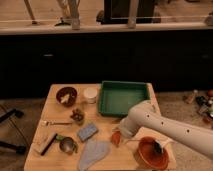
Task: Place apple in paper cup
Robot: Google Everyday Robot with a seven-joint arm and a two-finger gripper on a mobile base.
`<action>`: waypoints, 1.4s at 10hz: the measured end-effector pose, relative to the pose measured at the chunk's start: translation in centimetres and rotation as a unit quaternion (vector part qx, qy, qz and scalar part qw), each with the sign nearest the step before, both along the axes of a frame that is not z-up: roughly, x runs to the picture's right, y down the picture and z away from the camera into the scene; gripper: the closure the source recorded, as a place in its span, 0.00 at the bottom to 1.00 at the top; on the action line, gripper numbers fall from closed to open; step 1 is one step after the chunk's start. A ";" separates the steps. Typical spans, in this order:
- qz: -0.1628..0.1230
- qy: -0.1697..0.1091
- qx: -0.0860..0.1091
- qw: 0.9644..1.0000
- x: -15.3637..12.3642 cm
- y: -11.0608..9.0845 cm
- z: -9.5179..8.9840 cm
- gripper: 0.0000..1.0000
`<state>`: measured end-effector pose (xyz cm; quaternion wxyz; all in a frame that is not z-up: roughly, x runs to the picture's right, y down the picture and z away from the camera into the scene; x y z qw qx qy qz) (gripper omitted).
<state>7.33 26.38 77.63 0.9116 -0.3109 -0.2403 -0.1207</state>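
The apple (115, 139) is a small orange-red fruit low over the wooden table (60, 162), just in front of the green tray. My gripper (119, 134) is at the end of the white arm that reaches in from the right, right at the apple and partly covering it. The paper cup (90, 94) is short and white. It stands upright at the back of the table, between the dark red-brown bowl and the tray, well to the back left of the gripper.
A green tray (125, 98) sits at the back right and a dark red-brown bowl (66, 95) at the back left. An orange-red bowl with a brush (152, 153) is at the front right. A blue sponge (87, 132), a metal cup (66, 145), a grey cloth (93, 153) and a fork (55, 122) lie to the left.
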 end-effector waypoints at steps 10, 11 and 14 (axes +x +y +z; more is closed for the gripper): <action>-0.020 -0.009 0.044 0.999 -0.5 -2.7 -3.2 1.00; -0.021 -0.010 0.047 0.999 -0.5 -3.1 -3.3 1.00; -0.026 -0.007 0.066 0.997 -0.5 -5.0 -4.0 1.00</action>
